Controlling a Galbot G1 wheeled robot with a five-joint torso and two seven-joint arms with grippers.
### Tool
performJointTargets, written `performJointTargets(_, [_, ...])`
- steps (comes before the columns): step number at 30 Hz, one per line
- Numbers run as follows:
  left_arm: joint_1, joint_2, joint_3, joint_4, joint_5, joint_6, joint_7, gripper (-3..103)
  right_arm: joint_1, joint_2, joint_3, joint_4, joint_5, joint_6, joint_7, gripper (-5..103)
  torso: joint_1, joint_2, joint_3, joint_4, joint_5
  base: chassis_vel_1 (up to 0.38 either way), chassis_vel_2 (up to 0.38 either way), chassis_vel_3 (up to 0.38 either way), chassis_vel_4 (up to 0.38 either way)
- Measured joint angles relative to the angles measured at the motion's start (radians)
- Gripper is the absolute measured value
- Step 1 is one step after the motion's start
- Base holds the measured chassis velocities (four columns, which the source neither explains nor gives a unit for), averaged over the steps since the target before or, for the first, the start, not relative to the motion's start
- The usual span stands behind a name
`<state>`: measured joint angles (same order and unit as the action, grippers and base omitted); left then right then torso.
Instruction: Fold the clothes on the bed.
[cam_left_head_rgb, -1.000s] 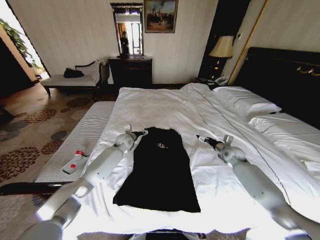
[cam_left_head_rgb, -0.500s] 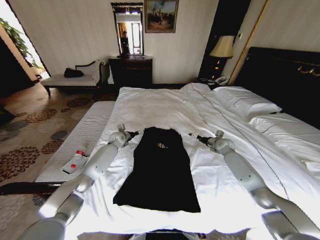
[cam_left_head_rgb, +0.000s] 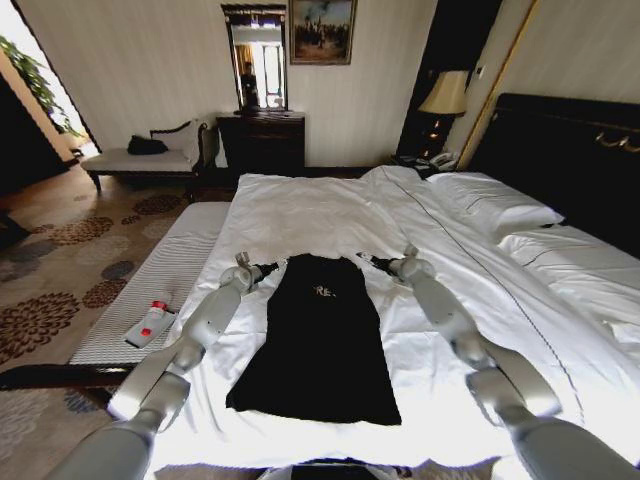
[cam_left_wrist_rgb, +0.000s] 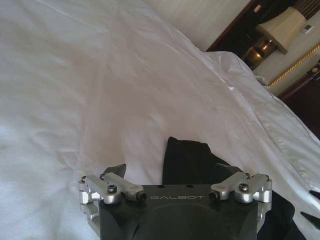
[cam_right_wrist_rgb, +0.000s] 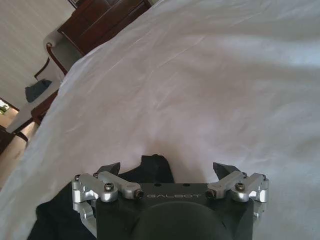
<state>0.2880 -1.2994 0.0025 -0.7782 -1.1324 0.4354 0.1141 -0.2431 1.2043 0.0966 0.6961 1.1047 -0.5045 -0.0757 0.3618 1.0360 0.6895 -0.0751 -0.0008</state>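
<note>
T-shirt (cam_left_head_rgb: 320, 335) flat on bed (cam_left_head_rgb: 330, 215); left gripper (cam_left_head_rgb: 272, 266), right gripper (cam_left_head_rgb: 368, 261) at shoulders, jaws wide

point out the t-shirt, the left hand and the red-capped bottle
T-shirt (cam_left_head_rgb: 322, 345): head view, middle of its black body.
Left hand (cam_left_head_rgb: 272, 267): head view, between its fingertips, beside the shirt's shoulder.
Bottle (cam_left_head_rgb: 150, 323): head view, its white body, lying on the striped bench.

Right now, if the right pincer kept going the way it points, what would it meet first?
Probably the T-shirt: the open right pincer aims at its shoulder corner, white bed beyond. Depth is unclear.
</note>
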Motion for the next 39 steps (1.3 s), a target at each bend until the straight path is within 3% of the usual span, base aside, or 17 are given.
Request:
performJointTargets(10, [-0.013, -0.024, -0.004, 0.032, -0.017, -0.037, 0.051, 100, 0.005, 0.021, 0.018, -0.068, -0.061, 0.012, -0.022, 100, 0.000, 0.000, 0.000, -0.0007, 0.0001, 0.000, 0.000, 0.000, 0.000])
performJointTargets(27, [-0.007, 0.002, 0.006, -0.003, -0.025, -0.034, 0.032, 100, -0.012, 0.068, 0.051, -0.092, -0.097, 0.009, -0.069, 103, 0.000, 0.000, 0.000, -0.0003, 0.0001, 0.000, 0.000, 0.000, 0.000])
performJointTargets(33, [-0.004, 0.012, 0.007, -0.009, -0.027, -0.033, 0.027, 100, -0.008, 0.076, 0.056, -0.108, -0.103, 0.020, -0.067, 85, 0.000, 0.000, 0.000, -0.0005, 0.0001, 0.000, 0.000, 0.000, 0.000])
performJointTargets(36, [-0.001, 0.014, 0.007, -0.013, -0.028, -0.033, 0.023, 100, -0.007, 0.074, 0.056, -0.109, -0.102, 0.024, -0.062, 69, 0.000, 0.000, 0.000, -0.0004, 0.0002, 0.000, 0.000, 0.000, 0.000])
performJointTargets(39, [0.000, 0.014, 0.007, -0.016, -0.028, -0.033, 0.022, 100, -0.007, 0.073, 0.056, -0.109, -0.102, 0.025, -0.060, 63, 0.000, 0.000, 0.000, -0.0006, 0.0002, 0.000, 0.000, 0.000, 0.000])
